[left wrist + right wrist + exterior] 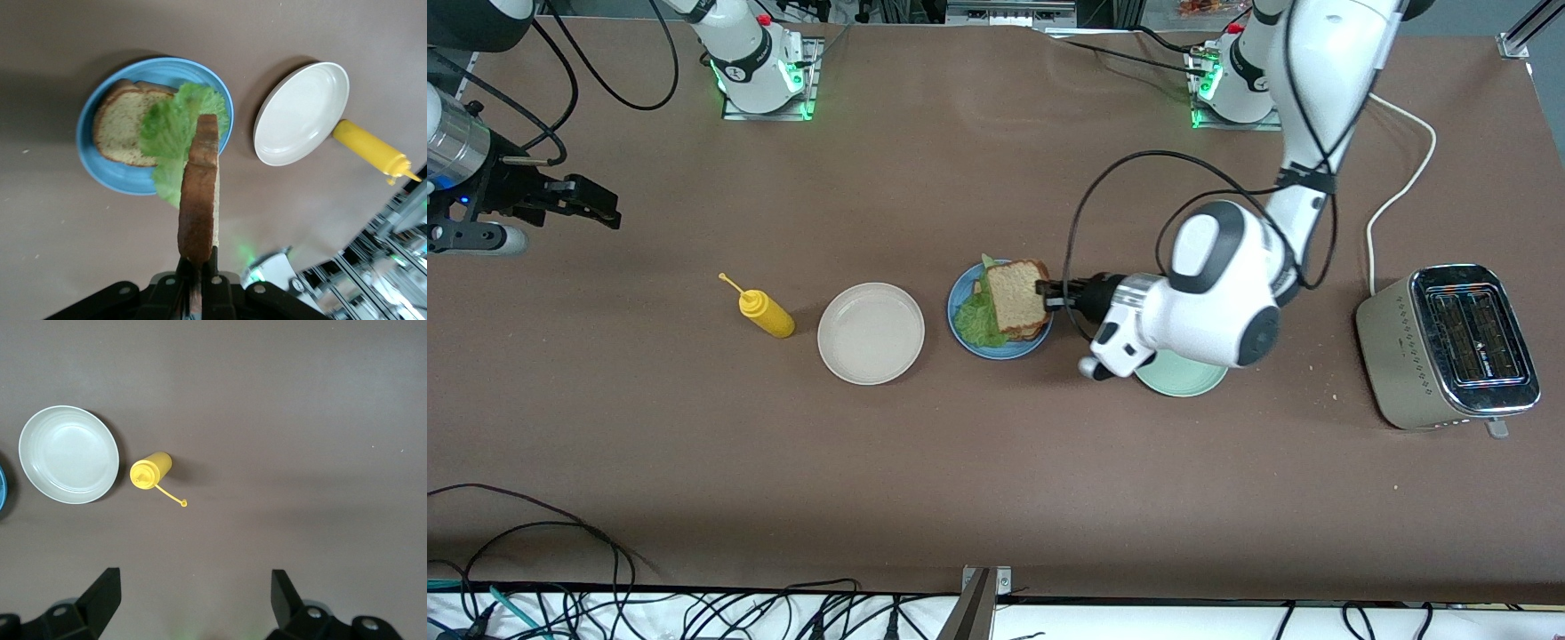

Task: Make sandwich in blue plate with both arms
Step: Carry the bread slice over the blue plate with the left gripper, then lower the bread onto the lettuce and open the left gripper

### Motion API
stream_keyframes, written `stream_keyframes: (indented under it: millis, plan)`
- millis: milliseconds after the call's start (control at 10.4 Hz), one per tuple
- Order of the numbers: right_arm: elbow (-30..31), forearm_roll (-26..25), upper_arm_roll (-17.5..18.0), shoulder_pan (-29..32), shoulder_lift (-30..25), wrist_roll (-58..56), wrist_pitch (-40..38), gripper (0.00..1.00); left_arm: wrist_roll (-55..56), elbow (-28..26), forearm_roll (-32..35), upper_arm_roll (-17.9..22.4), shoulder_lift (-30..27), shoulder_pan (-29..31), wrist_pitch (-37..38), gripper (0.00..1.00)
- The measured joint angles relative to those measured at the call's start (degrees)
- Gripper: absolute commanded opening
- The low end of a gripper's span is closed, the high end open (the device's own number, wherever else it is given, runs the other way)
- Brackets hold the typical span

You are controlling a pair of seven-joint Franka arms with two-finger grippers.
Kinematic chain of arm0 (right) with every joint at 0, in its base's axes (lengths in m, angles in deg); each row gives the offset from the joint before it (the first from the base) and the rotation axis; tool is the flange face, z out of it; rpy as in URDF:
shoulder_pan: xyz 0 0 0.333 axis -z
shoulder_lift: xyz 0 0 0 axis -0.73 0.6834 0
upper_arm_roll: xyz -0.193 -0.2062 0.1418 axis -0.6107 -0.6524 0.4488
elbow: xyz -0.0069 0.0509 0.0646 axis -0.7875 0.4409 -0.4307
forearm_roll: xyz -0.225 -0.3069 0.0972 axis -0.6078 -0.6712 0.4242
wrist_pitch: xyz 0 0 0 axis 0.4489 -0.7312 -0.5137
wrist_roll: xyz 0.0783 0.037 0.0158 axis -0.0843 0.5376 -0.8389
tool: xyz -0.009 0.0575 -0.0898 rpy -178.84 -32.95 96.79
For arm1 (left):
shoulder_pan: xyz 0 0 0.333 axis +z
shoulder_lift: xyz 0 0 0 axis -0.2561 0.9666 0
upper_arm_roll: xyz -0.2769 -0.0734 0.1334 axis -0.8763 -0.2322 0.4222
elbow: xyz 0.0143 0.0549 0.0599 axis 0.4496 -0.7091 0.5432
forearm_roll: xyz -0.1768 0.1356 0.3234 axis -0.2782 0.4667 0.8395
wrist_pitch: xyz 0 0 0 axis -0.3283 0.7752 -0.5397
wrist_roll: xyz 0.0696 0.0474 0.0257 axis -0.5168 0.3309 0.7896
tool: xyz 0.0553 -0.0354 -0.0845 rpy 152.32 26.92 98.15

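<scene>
Bottom slice [123, 127] and lettuce [175, 130] laid on blue plate [100, 170]; left hand [198, 267] grips top slice [200, 193] overhead, unplaced; right hand [193, 590] wide, waiting.

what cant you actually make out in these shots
- Mint-green plate: front view, mostly covered by the left arm's wrist.
- Bottom bread slice: front view, hidden under the top bread slice that the left gripper holds; left wrist view shows it.
- Blue plate: right wrist view, cut off by the edge.
- Toaster: slots too dark to see inside.
</scene>
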Motion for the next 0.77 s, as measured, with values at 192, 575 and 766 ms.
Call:
stream_keyframes:
  millis: [192, 575, 766]
  plan:
    - [0.0, 0.0, 0.01, -0.01, 0.06, 0.0, -0.05, 1.0, 0.25, -0.28, -0.1, 2.67, 0.6, -6.07, -4.92, 0.0]
    - [0.0, 0.63, 0.12, -0.05, 0.27, 0.19, 0.0, 1.0, 0.27, -1.17, -0.11, 5.15, 2.32, -10.48, -8.11, 0.0]
    - [0.0, 0.65, 0.77, -0.33, 0.43, 0.18, 0.01, 1.0, 0.53, -1.28, -0.12, 6.64, 3.2, -13.3, -8.29, 0.0]
